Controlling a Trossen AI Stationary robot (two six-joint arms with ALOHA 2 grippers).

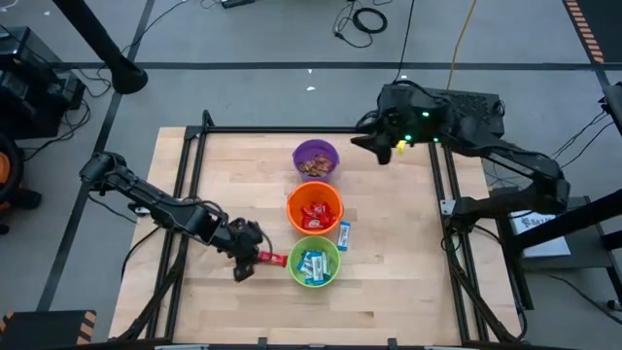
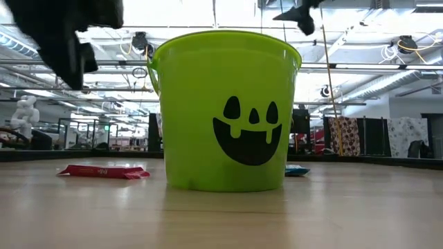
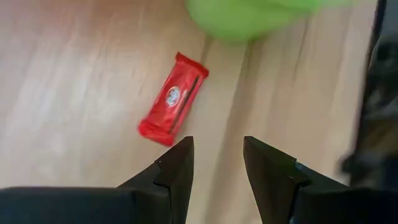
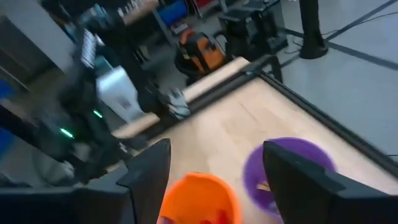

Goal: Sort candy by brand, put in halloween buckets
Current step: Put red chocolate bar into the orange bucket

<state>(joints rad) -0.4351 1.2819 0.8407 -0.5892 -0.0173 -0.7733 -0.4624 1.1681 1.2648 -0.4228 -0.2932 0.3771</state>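
1. Three small round plastic bowls are seen in a line down the middle of the pale wooden table [image 1: 233, 175]: the purple bowl [image 1: 316, 157] farthest back, the orange bowl [image 1: 315, 209] in the middle, the light green bowl [image 1: 314, 262] nearest the front edge.
2. Brown-wrapped bars are held in the purple bowl, red ones in the orange, blue-and-white ones in the green.
3. The left gripper [image 1: 243, 266] is poised low over the table just beside the green bowl, its fingers [image 3: 177, 171] parted with nothing between them.
4. A red wrapped mini bar [image 3: 173, 99] is found lying flat on the wood just ahead of those fingers, close to the green bowl but apart from it.
5. A blue-and-white wrapped mini bar [image 1: 344, 233] is left on the table between the orange and green bowls, on their right side.
6. The right gripper [image 1: 381, 144] is held high near the purple bowl, jaws spread wide and empty.
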